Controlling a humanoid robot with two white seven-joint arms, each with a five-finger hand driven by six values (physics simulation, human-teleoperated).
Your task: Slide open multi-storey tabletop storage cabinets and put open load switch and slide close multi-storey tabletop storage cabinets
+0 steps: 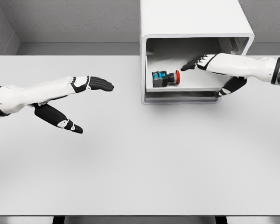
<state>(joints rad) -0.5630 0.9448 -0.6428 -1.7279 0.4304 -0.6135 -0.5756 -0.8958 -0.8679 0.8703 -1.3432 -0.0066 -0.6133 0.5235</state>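
Inside cabinet (196, 28) | switch (166, 78) lying | right hand (200, 62) spread just beside

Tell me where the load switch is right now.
In the head view it lies inside the open white cabinet, upper right: the load switch sits on the drawer floor, just left of the right robot hand.

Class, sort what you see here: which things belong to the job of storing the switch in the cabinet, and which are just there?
Part of the job:
storage cabinet
load switch
right robot hand, open, inside the cabinet beside the switch

Just there:
table
left robot hand, open, over the table
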